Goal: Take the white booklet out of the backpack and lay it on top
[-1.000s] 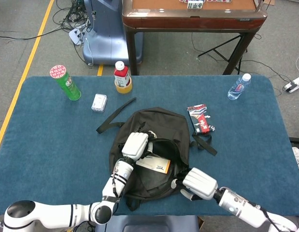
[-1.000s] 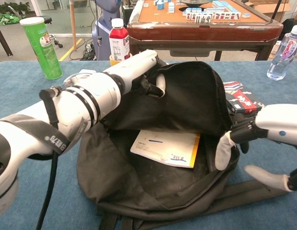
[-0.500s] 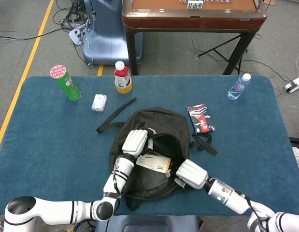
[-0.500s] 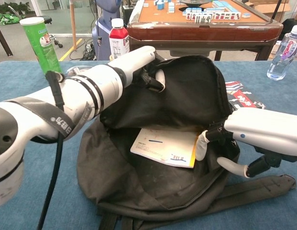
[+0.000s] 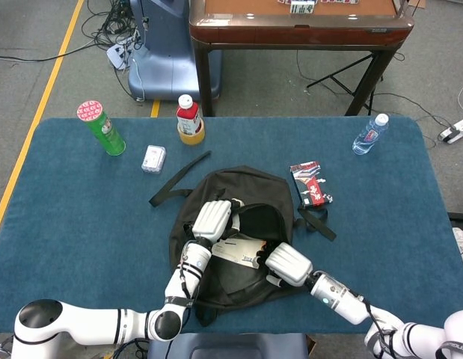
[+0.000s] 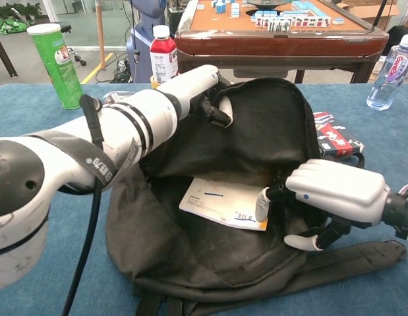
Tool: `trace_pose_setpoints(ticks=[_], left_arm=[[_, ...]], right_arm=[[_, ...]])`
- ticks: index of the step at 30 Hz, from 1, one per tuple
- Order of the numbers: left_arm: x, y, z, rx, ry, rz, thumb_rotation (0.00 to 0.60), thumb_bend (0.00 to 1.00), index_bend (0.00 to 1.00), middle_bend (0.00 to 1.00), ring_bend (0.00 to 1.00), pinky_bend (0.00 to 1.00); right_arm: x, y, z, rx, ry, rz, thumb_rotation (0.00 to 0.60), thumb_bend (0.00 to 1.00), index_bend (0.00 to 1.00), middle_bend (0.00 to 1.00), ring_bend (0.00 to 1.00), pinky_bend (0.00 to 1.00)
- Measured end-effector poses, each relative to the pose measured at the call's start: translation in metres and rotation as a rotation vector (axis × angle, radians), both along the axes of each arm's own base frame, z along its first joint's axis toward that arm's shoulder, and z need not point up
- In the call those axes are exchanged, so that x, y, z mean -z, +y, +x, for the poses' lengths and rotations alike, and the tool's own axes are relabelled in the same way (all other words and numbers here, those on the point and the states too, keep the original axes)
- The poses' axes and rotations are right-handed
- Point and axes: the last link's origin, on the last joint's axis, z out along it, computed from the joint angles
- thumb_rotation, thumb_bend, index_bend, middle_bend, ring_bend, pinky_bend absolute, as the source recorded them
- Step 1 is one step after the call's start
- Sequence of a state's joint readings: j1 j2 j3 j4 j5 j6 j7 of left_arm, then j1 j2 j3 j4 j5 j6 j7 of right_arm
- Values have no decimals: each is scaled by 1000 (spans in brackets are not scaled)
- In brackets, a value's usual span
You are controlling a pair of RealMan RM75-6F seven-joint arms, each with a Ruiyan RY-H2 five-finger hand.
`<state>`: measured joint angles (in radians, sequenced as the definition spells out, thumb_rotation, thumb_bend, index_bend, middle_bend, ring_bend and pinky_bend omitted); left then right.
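Note:
The black backpack (image 5: 242,185) lies open in the middle of the table. Inside it lies the white booklet (image 6: 222,199), with an orange right edge and a barcode; the head view shows the booklet (image 5: 237,249) partly covered. My left hand (image 6: 215,97) grips the backpack's upper flap (image 6: 273,122) and holds it raised. My right hand (image 6: 330,196) reaches into the opening from the right, fingers apart. One fingertip (image 6: 262,207) touches the booklet's right edge, and the thumb hangs lower, off the booklet. In the head view the left hand (image 5: 212,218) and right hand (image 5: 288,263) flank the opening.
A green can (image 5: 101,128) stands far left, with a white-capped bottle (image 5: 189,120) and a small white box (image 5: 153,158) behind the backpack. A red-black packet (image 5: 309,183) lies to its right, a water bottle (image 5: 369,134) further back. Beyond the table stands a wooden mahjong table (image 5: 298,22).
My right hand has moved left into the backpack's opening until a fingertip reached the booklet's right edge. The left hand has kept its hold on the raised flap.

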<state>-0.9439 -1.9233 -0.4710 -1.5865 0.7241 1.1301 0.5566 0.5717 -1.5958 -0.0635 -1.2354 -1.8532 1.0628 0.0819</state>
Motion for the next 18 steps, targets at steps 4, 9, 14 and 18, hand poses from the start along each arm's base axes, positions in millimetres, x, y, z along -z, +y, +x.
trace_pose_setpoints(ticks=[4, 9, 14, 18], left_arm=[[0, 0, -1, -6, -6, 1, 600, 810, 611, 444, 356, 66], [-2, 1, -4, -21, -16, 3, 600, 810, 611, 444, 356, 66], [-5, 2, -6, -28, -22, 7, 600, 810, 609, 444, 356, 66], [-6, 3, -6, -34, -30, 5, 600, 809, 608, 444, 356, 66]], right_arm=[[8, -2, -3, -12, 13, -28, 600, 227, 375, 389, 301, 390], [19, -3, 1, -5, -17, -53, 600, 209, 375, 388, 301, 390], [24, -5, 5, 4, -58, -80, 600, 209, 375, 386, 301, 390], [26, -8, 7, -8, -47, -98, 600, 209, 375, 369, 301, 390]])
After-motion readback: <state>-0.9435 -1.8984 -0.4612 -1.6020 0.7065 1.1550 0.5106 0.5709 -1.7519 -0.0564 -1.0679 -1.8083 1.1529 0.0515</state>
